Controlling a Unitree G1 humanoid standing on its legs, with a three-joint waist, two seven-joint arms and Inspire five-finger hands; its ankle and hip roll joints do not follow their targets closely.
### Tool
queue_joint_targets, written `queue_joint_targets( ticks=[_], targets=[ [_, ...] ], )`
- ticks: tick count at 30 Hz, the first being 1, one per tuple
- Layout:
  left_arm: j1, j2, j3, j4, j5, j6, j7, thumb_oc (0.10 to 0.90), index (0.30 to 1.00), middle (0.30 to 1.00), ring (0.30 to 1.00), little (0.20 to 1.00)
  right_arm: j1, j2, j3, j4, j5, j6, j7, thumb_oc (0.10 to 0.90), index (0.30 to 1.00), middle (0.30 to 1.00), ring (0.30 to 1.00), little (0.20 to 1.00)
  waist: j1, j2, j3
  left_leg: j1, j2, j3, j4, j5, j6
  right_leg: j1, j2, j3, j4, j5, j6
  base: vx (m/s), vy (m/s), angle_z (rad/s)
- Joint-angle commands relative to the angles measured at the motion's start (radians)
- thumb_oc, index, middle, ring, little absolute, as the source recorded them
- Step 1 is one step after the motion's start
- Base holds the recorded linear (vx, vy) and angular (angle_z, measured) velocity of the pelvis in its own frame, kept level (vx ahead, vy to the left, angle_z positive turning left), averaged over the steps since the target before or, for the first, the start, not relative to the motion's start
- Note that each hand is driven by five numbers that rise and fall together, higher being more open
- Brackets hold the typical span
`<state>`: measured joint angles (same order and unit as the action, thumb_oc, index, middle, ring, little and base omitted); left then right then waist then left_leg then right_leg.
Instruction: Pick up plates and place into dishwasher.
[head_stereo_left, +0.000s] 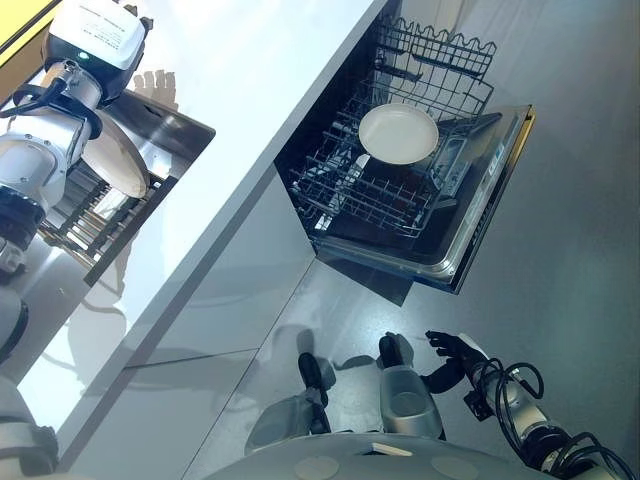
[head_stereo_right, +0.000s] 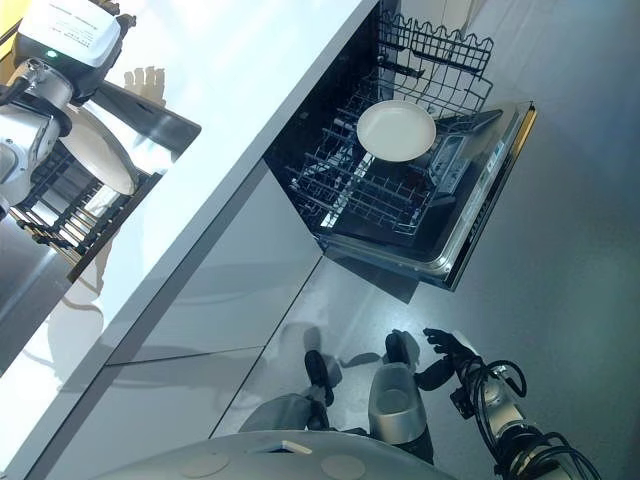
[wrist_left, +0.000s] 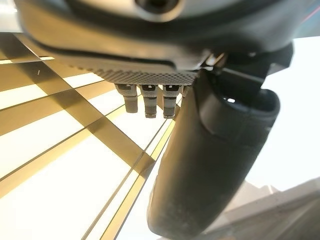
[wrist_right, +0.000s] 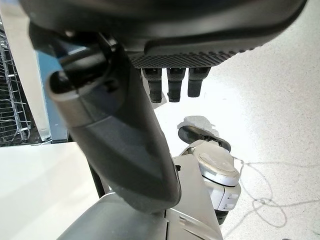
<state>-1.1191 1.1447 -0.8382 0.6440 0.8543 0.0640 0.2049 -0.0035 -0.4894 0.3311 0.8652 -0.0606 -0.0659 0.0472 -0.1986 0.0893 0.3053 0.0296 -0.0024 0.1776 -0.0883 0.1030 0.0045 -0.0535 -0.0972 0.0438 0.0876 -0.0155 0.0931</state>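
A white plate (head_stereo_left: 398, 133) lies flat on the lower rack (head_stereo_left: 350, 190) of the open dishwasher. A second pale plate (head_stereo_left: 115, 160) stands on edge in the dark drying rack (head_stereo_left: 85, 215) in the sink, just under my left forearm. My left hand (head_stereo_left: 138, 22) hovers above the sink's far end, past that plate and apart from it; its thumb (wrist_left: 215, 150) is straight and it holds nothing. My right hand (head_stereo_left: 452, 350) hangs low over the floor, well short of the dishwasher door, with relaxed fingers and nothing in it.
The dishwasher door (head_stereo_left: 490, 200) is folded down over the grey floor, and the lower rack is pulled out. A long white counter (head_stereo_left: 250, 90) runs between the sink and the dishwasher.
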Motion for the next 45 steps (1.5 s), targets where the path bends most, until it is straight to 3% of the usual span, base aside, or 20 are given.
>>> queue_joint_targets(
  ticks=[1, 8, 17, 30, 36, 45],
  targets=[
    [-0.049, 0.061, 0.156, 0.032, -0.021, 0.108, 0.06, 0.8, 0.9, 0.9, 0.9, 0.9, 0.045, -0.018, 0.013, -0.035, -0.013, -0.042, -0.006, 0.8, 0.9, 0.9, 0.9, 0.9, -0.007, 0.001, -0.069, -0.019, -0.095, 0.001, 0.127, -0.178, 0.069, -0.116, 0.055, 0.011, 0.047, 0.065, 0.041, 0.01, -0.014, 0.04],
    [-0.05, 0.085, 0.157, 0.028, 0.005, 0.11, 0.029, 0.8, 0.9, 0.9, 0.9, 0.9, 0.056, -0.015, 0.002, -0.042, -0.024, -0.032, 0.001, 0.8, 0.9, 0.9, 0.9, 0.9, -0.001, -0.002, -0.079, -0.004, -0.095, -0.004, 0.124, -0.181, 0.069, -0.095, 0.055, 0.005, 0.04, 0.06, 0.042, 0.01, -0.009, 0.03],
    [-0.074, 0.118, 0.137, 0.063, 0.113, 0.19, -0.129, 0.8, 0.9, 0.9, 0.9, 0.9, 0.054, -0.01, 0.005, -0.042, -0.024, -0.02, 0.009, 0.8, 0.9, 0.9, 0.9, 0.9, 0.012, 0.004, -0.091, 0.01, -0.095, -0.016, 0.124, -0.184, 0.068, -0.066, 0.052, -0.01, 0.03, 0.055, 0.041, 0.02, -0.01, 0.06],
    [-0.052, 0.139, 0.141, 0.067, 0.132, 0.139, -0.164, 0.8, 0.9, 0.9, 0.9, 0.9, 0.062, -0.004, 0.007, -0.039, -0.027, -0.005, 0.005, 0.8, 0.9, 0.9, 0.9, 0.9, 0.025, 0.01, -0.108, 0.029, -0.093, -0.029, 0.116, -0.187, 0.066, -0.04, 0.05, -0.025, 0.022, 0.048, 0.041, 0.01, -0.004, 0.06],
    [-0.044, 0.128, 0.143, 0.056, 0.11, 0.093, -0.152, 0.8, 0.9, 0.9, 0.9, 0.9, 0.064, -0.004, 0.006, -0.042, -0.028, -0.003, 0.005, 0.8, 0.9, 0.9, 0.9, 0.9, 0.023, 0.007, -0.107, 0.031, -0.092, -0.028, 0.118, -0.188, 0.066, -0.043, 0.052, -0.023, 0.028, 0.047, 0.042, 0.0, 0.0, 0.0],
    [-0.019, 0.089, 0.172, 0.034, 0.013, 0.074, -0.006, 0.8, 0.9, 0.9, 0.9, 0.9, 0.066, 0.003, 0.011, -0.033, -0.029, -0.018, 0.003, 0.8, 0.9, 0.9, 0.9, 0.9, 0.011, -0.005, -0.091, 0.026, -0.09, -0.019, 0.117, -0.188, 0.071, -0.065, 0.059, -0.009, 0.042, 0.049, 0.044, 0.0, -0.001, 0.0]
  ],
)
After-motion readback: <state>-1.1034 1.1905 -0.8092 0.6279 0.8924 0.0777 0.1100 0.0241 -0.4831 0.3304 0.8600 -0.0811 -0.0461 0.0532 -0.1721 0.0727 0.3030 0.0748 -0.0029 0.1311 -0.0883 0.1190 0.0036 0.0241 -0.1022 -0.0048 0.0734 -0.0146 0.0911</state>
